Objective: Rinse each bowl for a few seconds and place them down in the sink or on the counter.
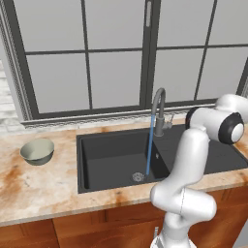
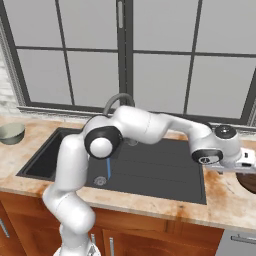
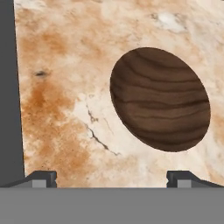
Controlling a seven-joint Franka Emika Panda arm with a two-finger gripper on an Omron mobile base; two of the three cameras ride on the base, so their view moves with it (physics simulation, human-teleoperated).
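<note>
The dark brown bowl (image 3: 159,99) sits upright on the marbled counter (image 3: 65,109), just right of the black sink (image 3: 6,87). My gripper (image 3: 111,177) hovers above it, open, with nothing between its fingertips; the bowl lies ahead and a little right of the gap. In the right base view the arm reaches far right, with the hand (image 2: 245,157) over the brown bowl (image 2: 248,182) at the frame edge. The pale grey-green bowl (image 1: 37,151) stands on the counter (image 1: 43,189) left of the sink (image 1: 111,160), far from the gripper.
The grey gooseneck tap (image 1: 159,109) stands behind the sink, and a thin blue stream of water (image 1: 150,150) falls onto the steel drain (image 1: 138,177). A large window runs along the back wall. Wooden cabinets sit under the counter.
</note>
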